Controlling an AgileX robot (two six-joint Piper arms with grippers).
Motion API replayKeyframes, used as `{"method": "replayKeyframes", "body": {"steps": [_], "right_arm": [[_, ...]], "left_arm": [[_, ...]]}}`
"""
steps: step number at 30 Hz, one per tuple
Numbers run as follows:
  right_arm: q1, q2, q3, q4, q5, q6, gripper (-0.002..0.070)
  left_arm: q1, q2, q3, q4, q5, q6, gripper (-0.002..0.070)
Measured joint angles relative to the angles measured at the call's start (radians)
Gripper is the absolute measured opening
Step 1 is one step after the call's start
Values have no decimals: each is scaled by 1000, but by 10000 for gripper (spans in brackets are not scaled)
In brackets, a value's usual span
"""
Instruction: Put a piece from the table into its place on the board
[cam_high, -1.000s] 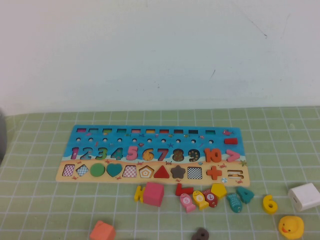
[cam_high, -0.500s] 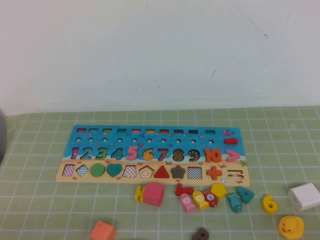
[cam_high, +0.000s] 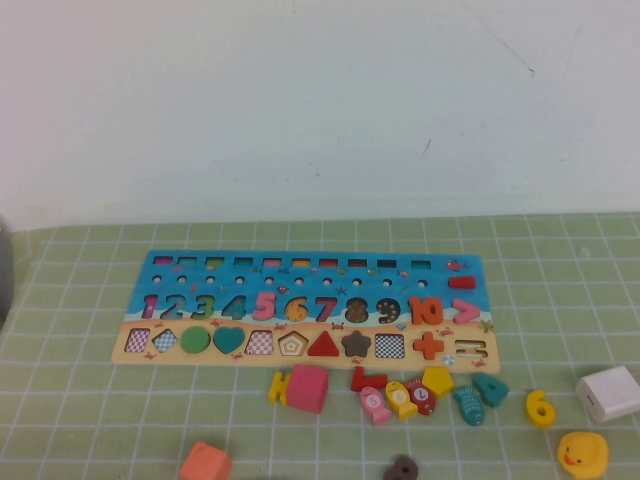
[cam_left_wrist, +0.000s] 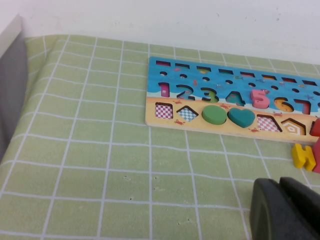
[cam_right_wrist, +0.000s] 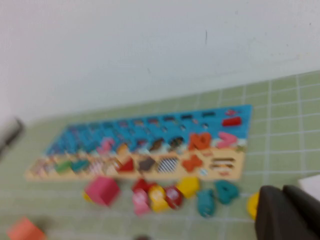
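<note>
Nothing has been picked up yet: the small flat yellow wooden numeral 6 (cam_high: 540, 407) lies on the green checked tablecloth (cam_high: 80, 400), near the board's right end, between a teal wooden numeral 4 (cam_high: 490, 388) and a white box (cam_high: 609, 392), with a yellow rubber duck (cam_high: 582, 453) just beside it. The long wooden puzzle board (cam_high: 300, 262) shows an open 6 recess. Neither arm appears in the high view; the left gripper (cam_left_wrist: 285, 210) and right gripper (cam_right_wrist: 287, 215) show only as dark bulk in their wrist views, so whether their fingers are apart cannot be told. Likely risk: crowding neighbours could be nudged during the grasp, or the thin flat piece could slip
</note>
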Motion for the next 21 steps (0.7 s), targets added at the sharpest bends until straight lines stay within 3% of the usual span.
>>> {"method": "replayKeyframes", "body": {"steps": [9,14,21], "right_arm": [[0,466,-436,-429,382,-125,-1],[36,679,-603,-430,501,-188,-1],[249,966,-740,-449,558,-224,-1]], "left_arm": [[0,0,0,-2,0,0,-1],[0,0,0,-2,0,0,-1],[0,0,0,-2,0,2,-1]]}}
